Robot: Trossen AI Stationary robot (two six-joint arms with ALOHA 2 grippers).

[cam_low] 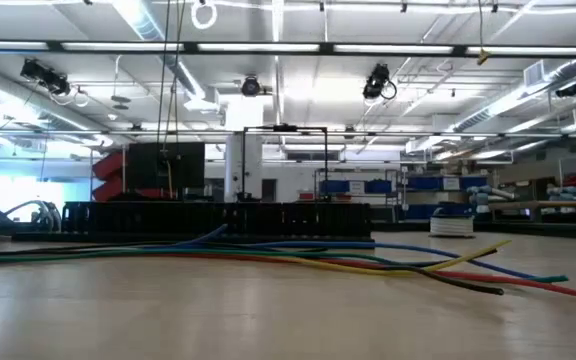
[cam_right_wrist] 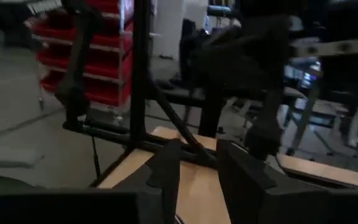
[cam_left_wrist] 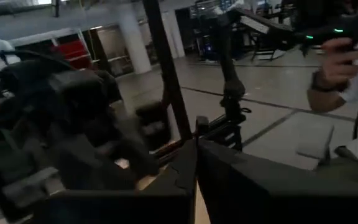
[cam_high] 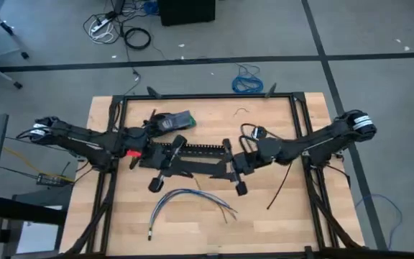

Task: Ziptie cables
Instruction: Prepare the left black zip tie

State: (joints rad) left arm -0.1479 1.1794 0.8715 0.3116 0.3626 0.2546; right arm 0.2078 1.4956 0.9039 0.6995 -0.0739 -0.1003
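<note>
Both arms are parked low over the middle of the pale wooden table [cam_high: 121, 216], and neither has hold of anything. The left gripper [cam_high: 154, 184] hangs with its fingers drawn nearly together, only a thin slit showing between them in its wrist view. The right gripper [cam_high: 240, 188] shows a clear gap between its two dark fingers, so it stands open.

The loose bundle of thin blue, green, red, yellow and black cables [cam_high: 192, 199] lies flat on the wood between the two grippers and just on the near side of them, ends splayed, touched by neither. One thin straight black ziptie [cam_high: 278, 188] lies out beyond the right gripper, on its outer side, well apart from the cables. The long black slotted channel [cam_high: 196, 151] sits between the two grippers.

Nothing is started yet, I'd judge. The risks: the wires are loose and fanned, so a pinch could catch only some and scatter the rest. The ziptie lies flat and very thin, so fingers may scrape the wood and skid it away. Both arms crowd the channel, so a knock could shove it.
</note>
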